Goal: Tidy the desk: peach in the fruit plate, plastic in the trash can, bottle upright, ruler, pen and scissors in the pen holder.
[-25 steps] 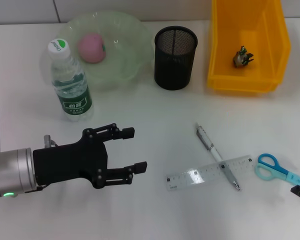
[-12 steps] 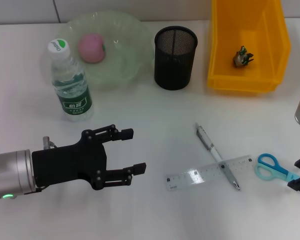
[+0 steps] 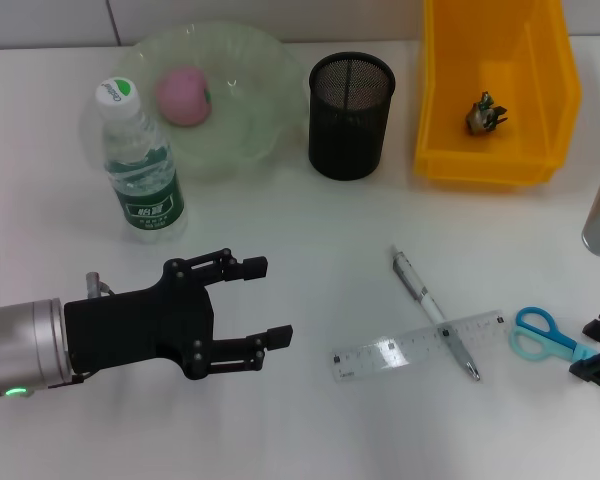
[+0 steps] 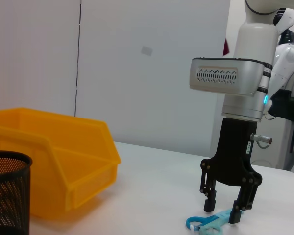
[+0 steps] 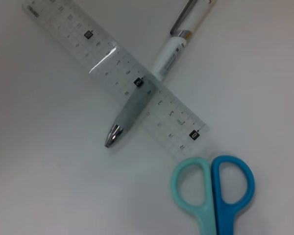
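Observation:
The blue scissors (image 3: pixel 538 334) lie at the right of the desk, handles beside the clear ruler (image 3: pixel 420 345), which lies across the pen (image 3: pixel 432 310). My right gripper (image 3: pixel 597 350) is closing at the right edge, its fingers (image 4: pixel 208 201) on either side of the scissors' blades (image 4: pixel 209 223), just above the desk. My left gripper (image 3: pixel 277 300) hovers open and holding nothing at the front left. The peach (image 3: pixel 184 96) rests in the green fruit plate (image 3: pixel 250 120). The bottle (image 3: pixel 140 165) stands upright. The crumpled plastic (image 3: pixel 486 113) lies in the yellow trash can (image 3: pixel 495 165). The pen holder (image 3: pixel 351 115) is a black mesh cup.
From the right wrist, the ruler (image 5: pixel 117 73), pen (image 5: pixel 152 83) and scissors handles (image 5: pixel 214 188) lie close together. The left wrist view shows the yellow bin (image 4: pixel 59 166) and mesh cup (image 4: pixel 7 196) near the back wall.
My right gripper has shifted slightly inward along the scissors' blades, and more of its silver wrist now shows at the right edge. The left arm has not moved.

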You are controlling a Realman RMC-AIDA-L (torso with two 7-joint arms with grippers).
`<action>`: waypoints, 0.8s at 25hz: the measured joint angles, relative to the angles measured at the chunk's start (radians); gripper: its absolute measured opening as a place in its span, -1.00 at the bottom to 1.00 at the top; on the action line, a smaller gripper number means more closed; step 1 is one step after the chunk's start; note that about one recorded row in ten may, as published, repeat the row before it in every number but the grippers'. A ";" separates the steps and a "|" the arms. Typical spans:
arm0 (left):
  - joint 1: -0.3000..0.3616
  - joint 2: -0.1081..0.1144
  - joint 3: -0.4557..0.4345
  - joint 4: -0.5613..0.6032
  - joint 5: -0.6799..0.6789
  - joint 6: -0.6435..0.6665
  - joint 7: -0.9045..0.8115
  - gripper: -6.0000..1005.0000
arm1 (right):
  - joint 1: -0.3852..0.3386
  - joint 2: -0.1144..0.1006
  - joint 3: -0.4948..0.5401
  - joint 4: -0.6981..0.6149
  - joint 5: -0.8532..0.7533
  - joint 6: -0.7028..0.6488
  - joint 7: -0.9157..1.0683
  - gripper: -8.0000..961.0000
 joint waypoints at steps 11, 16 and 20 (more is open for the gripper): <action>0.000 0.000 0.000 0.000 0.000 0.000 -0.001 0.60 | 0.008 -0.002 -0.004 0.029 0.004 0.007 0.009 -0.30; 0.000 0.000 0.000 0.000 0.000 0.000 -0.004 0.60 | 0.006 -0.002 -0.013 0.039 0.007 0.017 0.010 -0.41; -0.001 0.002 0.000 0.000 0.000 0.003 -0.006 0.60 | 0.000 -0.004 -0.014 0.031 0.018 0.017 0.010 -0.44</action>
